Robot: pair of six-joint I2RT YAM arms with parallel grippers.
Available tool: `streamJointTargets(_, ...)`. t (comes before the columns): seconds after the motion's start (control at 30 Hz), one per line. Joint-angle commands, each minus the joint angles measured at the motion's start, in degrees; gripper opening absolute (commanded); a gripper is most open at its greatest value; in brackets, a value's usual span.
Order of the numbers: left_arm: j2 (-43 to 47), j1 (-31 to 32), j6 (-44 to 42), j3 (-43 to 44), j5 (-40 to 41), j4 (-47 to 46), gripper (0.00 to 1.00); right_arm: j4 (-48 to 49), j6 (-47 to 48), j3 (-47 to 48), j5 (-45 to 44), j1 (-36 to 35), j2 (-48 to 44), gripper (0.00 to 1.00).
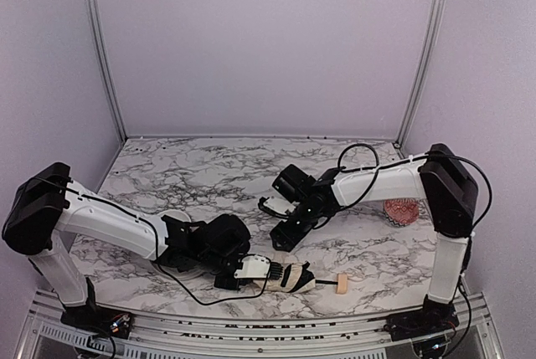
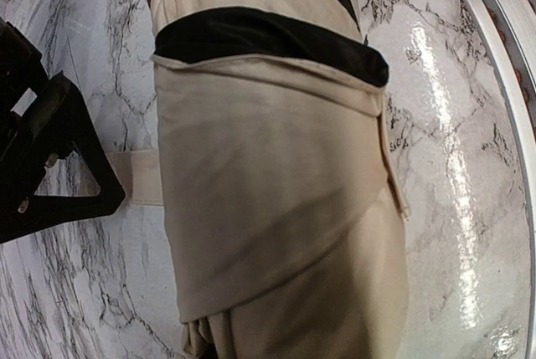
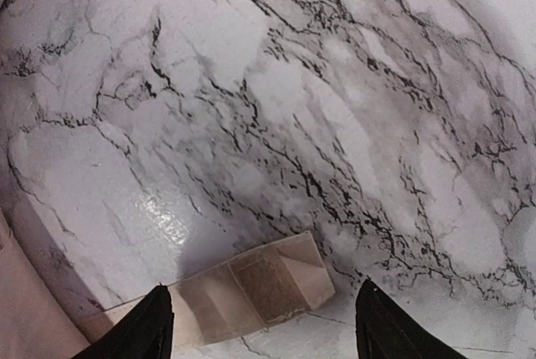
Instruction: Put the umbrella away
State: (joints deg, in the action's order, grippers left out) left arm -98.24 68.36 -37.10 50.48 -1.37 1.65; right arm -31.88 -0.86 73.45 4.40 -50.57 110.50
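Left claw (image 1: 270, 274) pinches the umbrella (image 1: 295, 279); right claw (image 3: 264, 327) hangs wide above its strap (image 3: 251, 288).
Light, soft, slippery cloth, I judge: best gripped around the rolled middle.

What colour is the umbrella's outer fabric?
The umbrella is cream-beige outside; left wrist view shows it best.

Marble table (image 1: 209, 175) with cream umbrella (image 1: 295, 279) at near edge, reddish bowl (image 1: 402, 210) at right.
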Motion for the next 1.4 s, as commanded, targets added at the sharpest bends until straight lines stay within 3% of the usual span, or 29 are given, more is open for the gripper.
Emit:
streamJointTargets(0.0, -1.7, 0.8, -1.0, -2.7, -0.3, 9.3, 0.0, -0.3, 3.1, 2.9, -0.5, 0.1, 2.9, 0.7)
streamJointTargets(0.13, -1.6, 0.8, -1.0, -2.7, 0.0, 9.3, 0.0, -4.3, 4.5, 4.8, 1.4, 0.4, 4.7, 0.59)
streamJointTargets(0.47, -2.0, 0.8, -0.6, -2.2, 1.0, 9.4, 0.0, -7.1, 3.1, 5.3, 9.9, 0.3, 2.6, 0.0)
streamJointTargets(0.67, -1.7, 0.8, -0.2, -2.3, 0.8, 9.5, 0.0, -0.3, 1.5, 3.6, 15.1, 3.6, -1.6, 0.0)
streamJointTargets(1.03, -1.1, 0.8, 0.1, -1.5, -11.6, 12.8, 0.0, 17.0, 1.5, 3.4, 4.7, 10.2, -7.2, 0.0)
streamJointTargets(1.27, -2.0, 0.8, 0.1, -0.5, -16.7, 14.5, 0.0, 18.7, 2.9, 8.8, 2.2, 12.9, -5.2, 0.0)
streamJointTargets(1.37, -3.3, -0.8, 1.7, 0.4, -19.6, 14.4, 0.0, 18.1, 4.1, 9.5, 5.5, 12.7, -5.3, 0.0)
